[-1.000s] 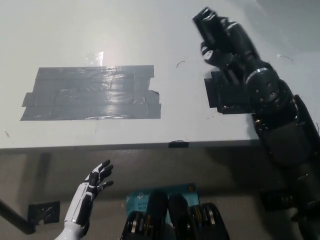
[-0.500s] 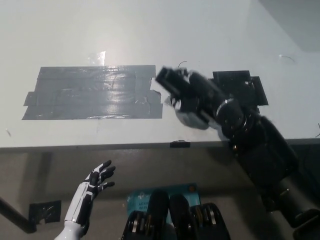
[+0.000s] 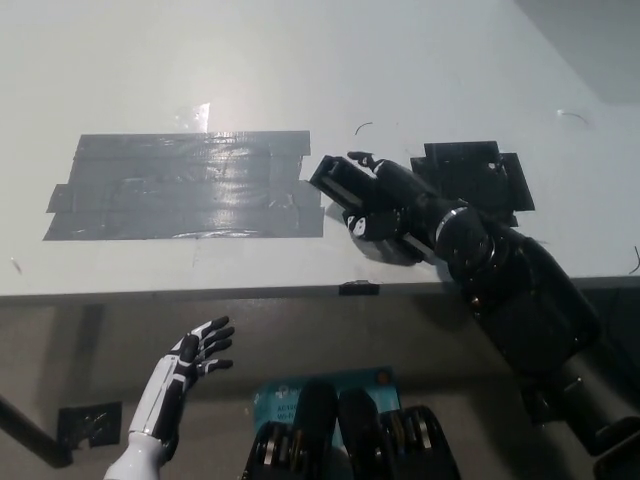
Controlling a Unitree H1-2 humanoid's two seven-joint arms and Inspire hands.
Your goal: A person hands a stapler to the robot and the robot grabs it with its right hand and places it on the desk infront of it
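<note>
I have the right hand (image 3: 385, 205) down low over the desk (image 3: 400, 60), its fingers opening to let go of the stapler (image 3: 338, 180). The stapler's front end pokes out past the fingers toward the grey tape patch (image 3: 185, 187) and sits just at that patch's right edge. From this steep angle I cannot tell whether the stapler's base is already touching the desk or hanging just above it.

I judge the stapler to be a stiff, fairly dense little thing, with a hard smooth shell that could slip in a loose grip. It is not fragile, so a firm hold does no harm. The hand held it around the rear and middle of the body, which looks to me the right place: the weight stayed inside the palm and the nose was free to land first. The hinged top could give a little under squeeze, so I would rather keep the pressure on the sides.

Behind the hand a patch of black tape (image 3: 478, 172) lies flat on the desk. I see no box, tray or other container anywhere, so there is nothing to report inside one.

The white left hand (image 3: 195, 350) rests below the desk edge at the lower left, fingers spread, holding nothing.
</note>
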